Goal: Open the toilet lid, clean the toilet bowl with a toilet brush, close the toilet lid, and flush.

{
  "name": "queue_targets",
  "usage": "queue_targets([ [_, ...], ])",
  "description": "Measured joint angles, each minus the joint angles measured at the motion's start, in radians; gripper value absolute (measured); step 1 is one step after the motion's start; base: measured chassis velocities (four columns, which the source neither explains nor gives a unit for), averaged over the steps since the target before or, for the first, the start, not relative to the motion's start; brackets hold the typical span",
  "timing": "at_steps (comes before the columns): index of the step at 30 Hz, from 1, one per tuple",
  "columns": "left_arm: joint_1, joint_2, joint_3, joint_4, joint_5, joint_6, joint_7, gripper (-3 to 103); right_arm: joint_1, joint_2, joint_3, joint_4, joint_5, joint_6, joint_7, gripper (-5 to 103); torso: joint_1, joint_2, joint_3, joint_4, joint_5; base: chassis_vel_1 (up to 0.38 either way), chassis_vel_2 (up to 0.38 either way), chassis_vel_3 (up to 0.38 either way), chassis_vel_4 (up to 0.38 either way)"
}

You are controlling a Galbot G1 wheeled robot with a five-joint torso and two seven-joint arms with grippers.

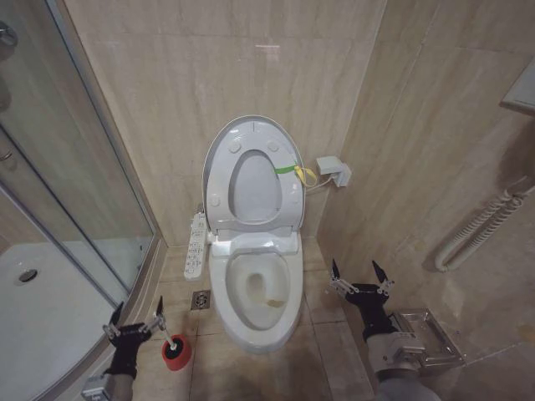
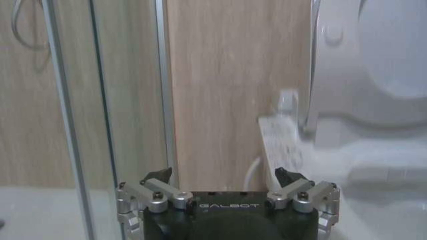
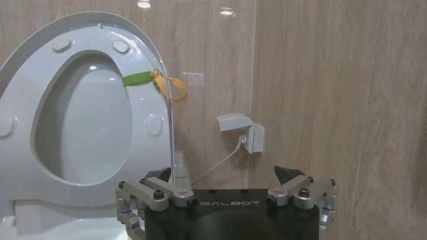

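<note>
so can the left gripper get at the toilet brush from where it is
Probably yes: the left gripper is open and empty, with the toilet brush standing in its red cup on bare floor just beside it, nothing between.

The left pincer point(image 1: 136, 314) hangs low at the robot's left, its fingers spread and holding nothing. The right pincer point(image 1: 359, 272) sits low at the right, likewise spread and unloaded.

Even, warm indoor light with ceiling-lamp glare spots on the wall tiles point(image 3: 200, 10); left wrist view is blurred.
</note>
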Motion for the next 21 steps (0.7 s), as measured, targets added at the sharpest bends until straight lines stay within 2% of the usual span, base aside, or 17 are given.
queue_targets([
  [9,-0.038,-0.001,0.022,0.134,0.003,-0.032,0.005,100,0.0,0.0,0.0,0.0,0.0,0.0,0.0,100,0.0,0.0,0.0,-0.0001,0.0001,0.0,0.0,0.0,0.0],
  [13,-0.077,0.01,0.028,0.253,-0.006,-0.053,0.006,101,0.0,0.0,0.0,0.0,0.0,0.0,0.0,100,0.0,0.0,0.0,0.0,0.0001,0.0,0.0,0.0,0.0],
  [17,-0.103,0.011,0.03,0.304,-0.006,-0.064,0.008,101,0.0,0.0,0.0,0.0,0.0,0.0,0.0,100,0.0,0.0,0.0,-0.0002,0.0001,0.0,0.0,0.0,0.0],
  [21,-0.15,0.026,0.03,0.399,-0.013,-0.098,0.031,99,0.0,0.0,0.0,0.0,0.0,0.0,0.0,100,0.0,0.0,0.0,0.0,0.0001,0.0,0.0,0.0,0.0],
])
